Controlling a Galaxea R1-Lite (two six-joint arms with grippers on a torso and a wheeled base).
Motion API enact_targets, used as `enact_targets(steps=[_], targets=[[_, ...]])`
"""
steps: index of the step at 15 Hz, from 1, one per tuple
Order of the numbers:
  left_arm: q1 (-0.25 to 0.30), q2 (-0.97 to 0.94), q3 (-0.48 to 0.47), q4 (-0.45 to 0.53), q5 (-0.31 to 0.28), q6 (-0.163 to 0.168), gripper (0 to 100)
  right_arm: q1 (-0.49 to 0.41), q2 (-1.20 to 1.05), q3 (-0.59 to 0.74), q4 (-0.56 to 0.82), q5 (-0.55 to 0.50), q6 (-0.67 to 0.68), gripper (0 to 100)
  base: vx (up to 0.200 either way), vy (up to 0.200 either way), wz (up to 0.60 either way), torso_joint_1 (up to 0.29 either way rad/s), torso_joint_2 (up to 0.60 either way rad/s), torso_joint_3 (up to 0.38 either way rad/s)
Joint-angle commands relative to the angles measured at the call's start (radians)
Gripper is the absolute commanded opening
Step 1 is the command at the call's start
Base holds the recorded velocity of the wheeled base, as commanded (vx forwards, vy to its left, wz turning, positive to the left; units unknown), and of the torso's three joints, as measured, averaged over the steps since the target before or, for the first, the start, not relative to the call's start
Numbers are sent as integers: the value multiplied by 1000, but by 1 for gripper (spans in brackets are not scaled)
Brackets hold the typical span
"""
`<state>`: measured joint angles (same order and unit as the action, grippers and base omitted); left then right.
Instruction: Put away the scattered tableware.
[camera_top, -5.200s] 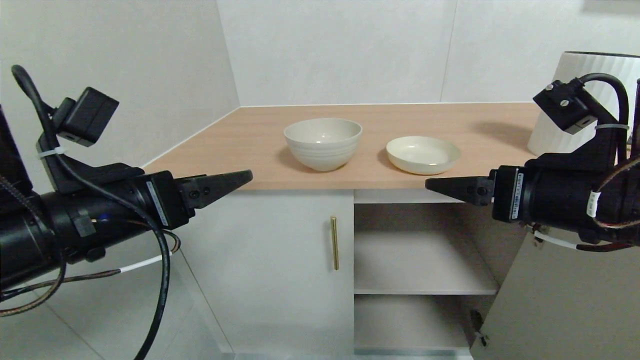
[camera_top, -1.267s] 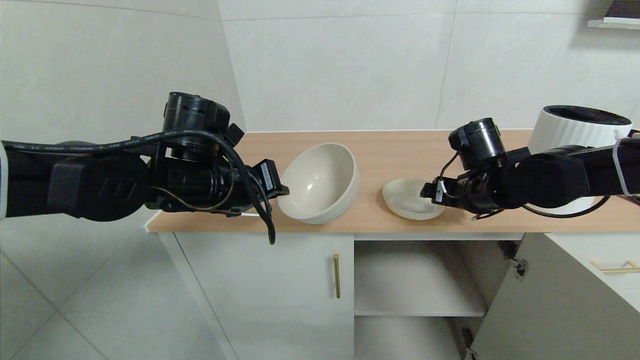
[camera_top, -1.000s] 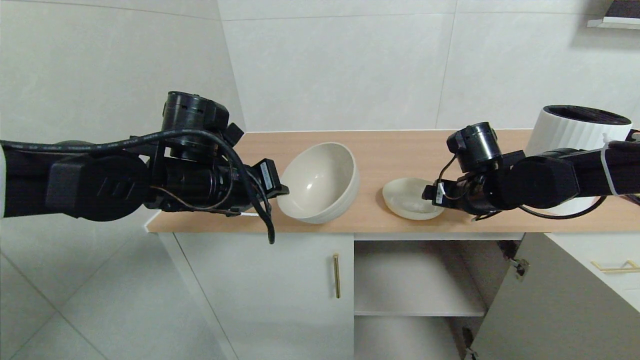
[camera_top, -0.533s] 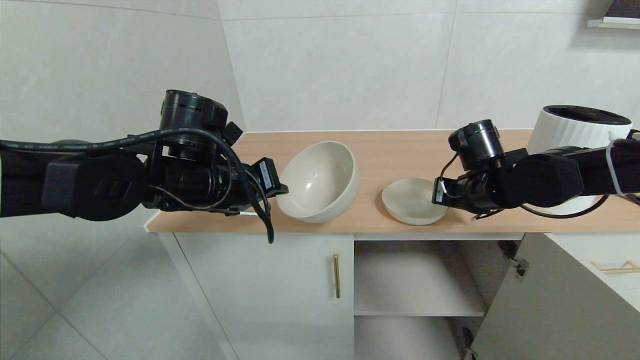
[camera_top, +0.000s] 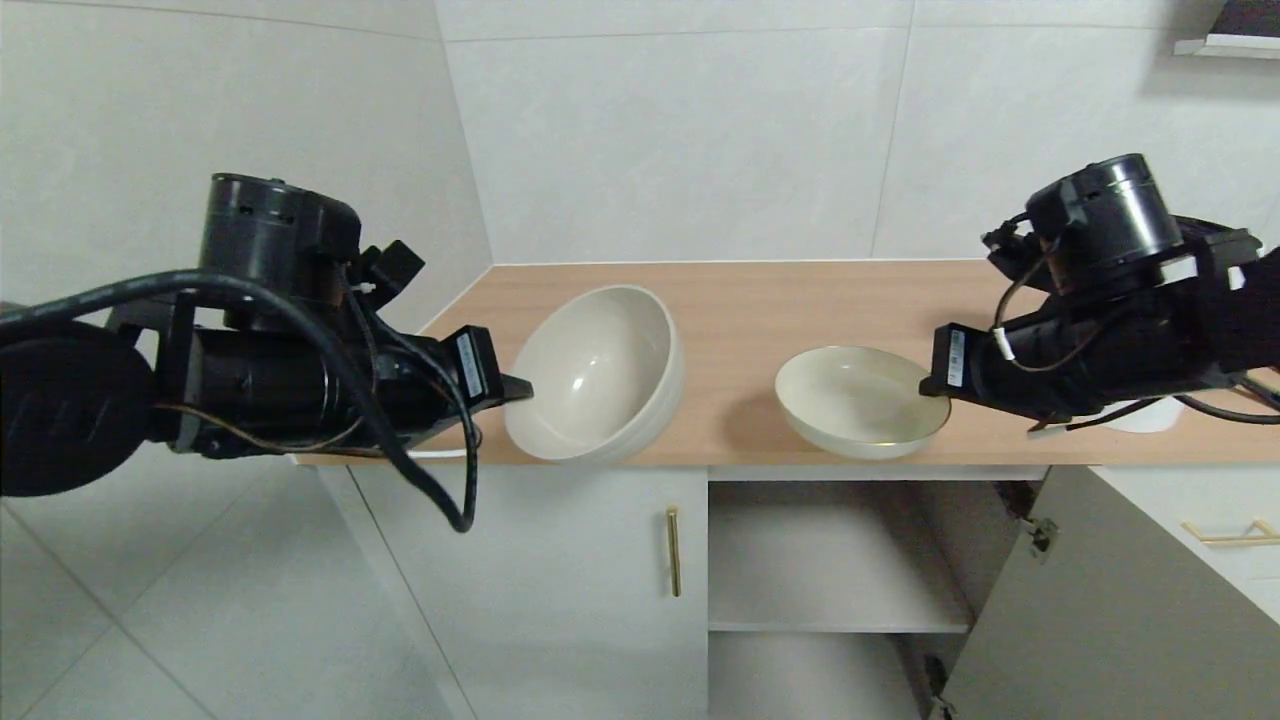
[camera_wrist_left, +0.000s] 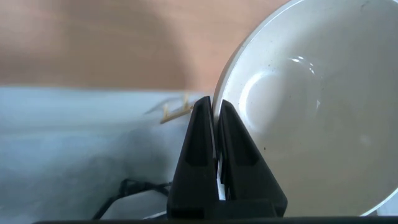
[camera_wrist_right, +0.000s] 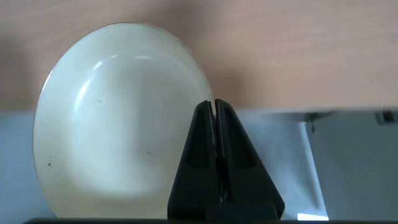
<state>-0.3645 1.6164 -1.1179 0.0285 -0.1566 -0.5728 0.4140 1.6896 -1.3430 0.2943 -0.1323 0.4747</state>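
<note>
My left gripper (camera_top: 515, 388) is shut on the rim of a deep cream bowl (camera_top: 598, 374), which hangs tilted above the front edge of the wooden counter (camera_top: 745, 305). In the left wrist view the fingers (camera_wrist_left: 202, 143) pinch the bowl (camera_wrist_left: 311, 112) at its rim. My right gripper (camera_top: 935, 385) is shut on the rim of a shallow cream dish (camera_top: 858, 400), lifted over the counter's front edge. The right wrist view has the dish (camera_wrist_right: 118, 118) clamped between the fingers (camera_wrist_right: 205, 146).
Below the counter a cupboard stands open with bare shelves (camera_top: 835, 610) and its door (camera_top: 1110, 610) swung out to the right. A shut door with a brass handle (camera_top: 673, 550) is to the left. A white ribbed container (camera_top: 1145, 415) stands behind my right arm.
Both arms have lifted their dishes off the counter and pulled them toward the front edge; the bowl moved left and nearer, the shallow dish rose.
</note>
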Motion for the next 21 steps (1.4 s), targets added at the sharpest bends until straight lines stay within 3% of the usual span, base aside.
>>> enact_targets(steps=[1,6,11,21], targets=[[6,-101,99,-2,-1,39,0,2,-146,104,17,31,-7,0,0,0,0,0,0,0],[4,-142,220,-65,-43,50,0,2,-241,266,-1,96,-77,0,0,0,0,0,0,0],[4,-136,222,-65,-57,50,0,2,-228,308,-3,94,-77,0,-120,0,0,3,-1,1],[4,-98,220,-68,-57,54,0,-4,-174,311,-20,88,-77,0,0,0,0,0,0,0]])
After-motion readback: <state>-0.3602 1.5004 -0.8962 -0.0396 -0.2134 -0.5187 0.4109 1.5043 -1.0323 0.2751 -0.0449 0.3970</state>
